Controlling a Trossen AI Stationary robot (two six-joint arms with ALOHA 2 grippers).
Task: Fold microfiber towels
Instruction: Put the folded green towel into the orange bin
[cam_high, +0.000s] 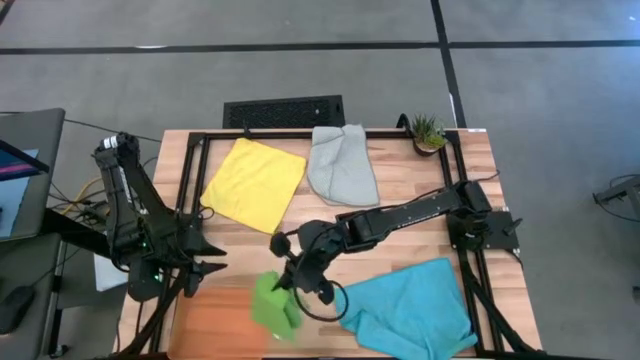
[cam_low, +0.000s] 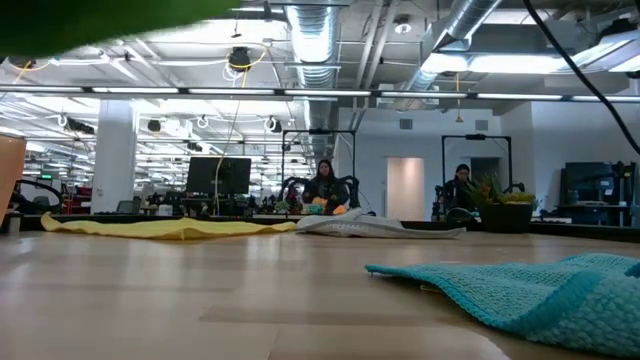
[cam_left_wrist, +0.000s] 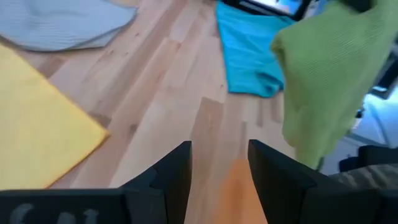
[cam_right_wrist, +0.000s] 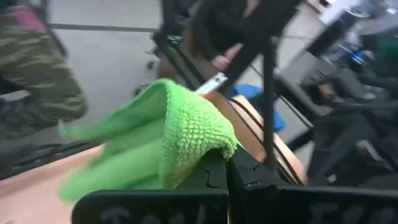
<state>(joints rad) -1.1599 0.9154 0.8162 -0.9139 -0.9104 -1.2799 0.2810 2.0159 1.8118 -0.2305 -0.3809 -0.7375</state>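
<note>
My right gripper (cam_high: 290, 278) is shut on the green towel (cam_high: 275, 305) above the table's near edge, beside the orange tray (cam_high: 210, 320). In the left wrist view the green towel (cam_left_wrist: 329, 81) hangs in the air. The yellow towel (cam_high: 255, 183) and the grey towel (cam_high: 343, 165) lie flat at the far side. At the near right the turquoise towel (cam_high: 415, 310) lies rumpled. My left gripper (cam_high: 212, 262) stands open over the table's left side and has nothing between its fingers (cam_left_wrist: 177, 171). My right gripper pinches the green towel between its two shut fingers, at a folded bunch of cloth (cam_right_wrist: 205, 146) that drapes over the fingertips. The fingers slant down from the table's far right. The rest of the towel (cam_left_wrist: 311, 124) hangs slack below them, lifted off the table.
A small potted plant (cam_high: 428, 132) stands at the far right corner, and a black grille (cam_high: 283, 110) lies beyond the far edge. Black frame rails (cam_high: 190, 190) run along the table's sides. Bare wood (cam_high: 240, 250) lies between the towels. People show in the room behind.
</note>
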